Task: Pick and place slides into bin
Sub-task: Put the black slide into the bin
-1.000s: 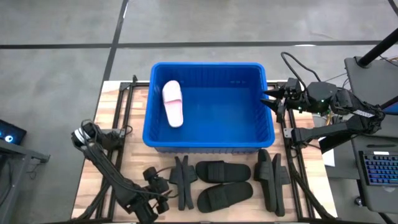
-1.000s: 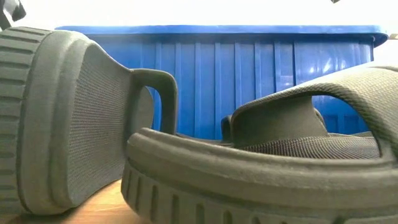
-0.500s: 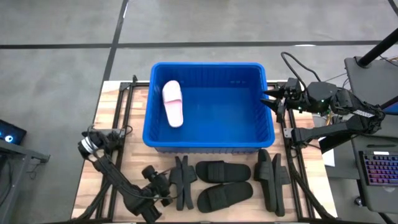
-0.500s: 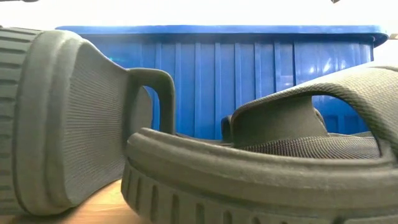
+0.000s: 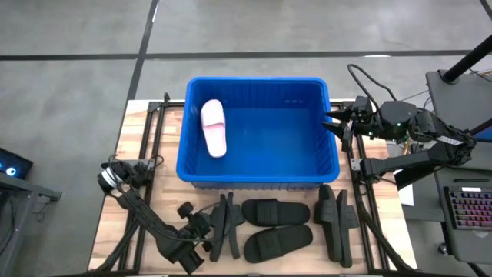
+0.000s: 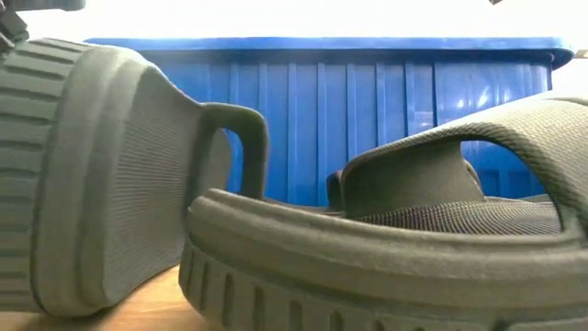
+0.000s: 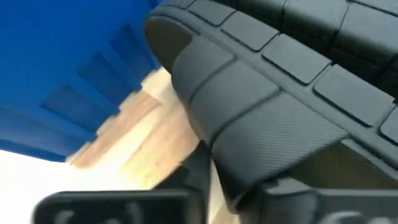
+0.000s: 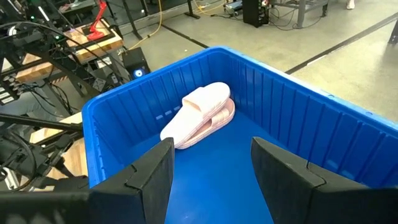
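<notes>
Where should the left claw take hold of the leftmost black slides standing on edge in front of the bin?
By the strap of the left slide, coming in at a slant from the left. The leftmost black slides stand on edge with narrow edges up beside the left claw, so a pinch on the thin strap likely suits better than one across the thick sole. The right claw waits at the bin rim.

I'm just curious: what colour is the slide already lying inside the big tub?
Pale pink. The slide in the blue bin shows best in the right wrist view.
</notes>
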